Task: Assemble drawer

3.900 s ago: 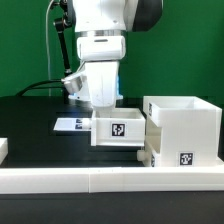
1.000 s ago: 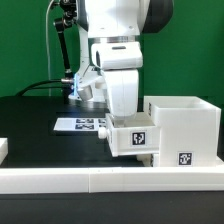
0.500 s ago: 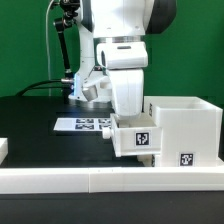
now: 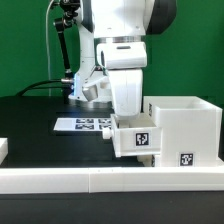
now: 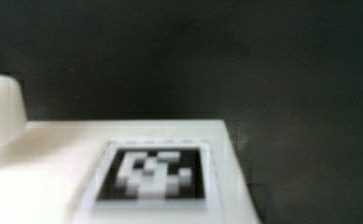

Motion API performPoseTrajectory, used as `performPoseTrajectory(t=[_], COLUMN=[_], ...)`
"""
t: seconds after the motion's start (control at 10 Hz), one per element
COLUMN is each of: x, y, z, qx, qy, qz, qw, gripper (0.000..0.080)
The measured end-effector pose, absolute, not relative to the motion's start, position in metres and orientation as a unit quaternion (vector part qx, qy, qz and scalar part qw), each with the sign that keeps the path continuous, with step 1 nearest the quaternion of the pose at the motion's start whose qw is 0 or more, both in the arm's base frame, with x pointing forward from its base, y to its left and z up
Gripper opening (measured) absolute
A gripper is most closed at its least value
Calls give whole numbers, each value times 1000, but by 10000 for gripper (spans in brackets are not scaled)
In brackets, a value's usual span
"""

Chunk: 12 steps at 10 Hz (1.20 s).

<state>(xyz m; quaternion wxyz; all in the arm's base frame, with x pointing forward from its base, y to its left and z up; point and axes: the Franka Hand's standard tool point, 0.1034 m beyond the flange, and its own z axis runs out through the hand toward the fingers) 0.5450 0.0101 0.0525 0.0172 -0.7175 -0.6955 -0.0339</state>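
End effector (image 4: 128, 112) hanging over a small tray (image 4: 135, 137) beside the housing (image 4: 183, 128).
The exterior view is showing the tray directly beneath it, touching the housing's side, above the bench (image 4: 40, 125); the wrist view is showing only a blurred tag (image 5: 155, 172) on white plastic. Tray contents hidden; the jaws are closed on the tray.

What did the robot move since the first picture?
The gripper carried the small white plastic tray toward the exterior view's right, up against the big white open-fronted housing. The housing and the flat marker board stayed put; nothing was let go.
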Motion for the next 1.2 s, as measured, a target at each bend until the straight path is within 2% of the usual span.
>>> performPoseTrajectory(t=[0.1, 0.2, 0.3, 0.4, 0.5, 0.6, 0.7, 0.9, 1.2], x=[545, 545, 546, 546, 547, 549, 551, 564, 574], y=[10, 10, 11, 12, 12, 13, 14, 8, -25], z=[52, 53, 54, 54, 57, 61, 68, 92, 109], qx=[-718, -718, -719, -719, -719, -719, -724, -728, -727], qy=[-695, -695, -694, -694, -693, -694, -689, -685, -687], qz=[-34, -34, -35, -35, -36, -38, -34, -26, -15], qw=[17, 17, 17, 16, 15, 13, 14, 10, 8], gripper=[165, 302, 496, 496, 601, 634, 634, 649, 649])
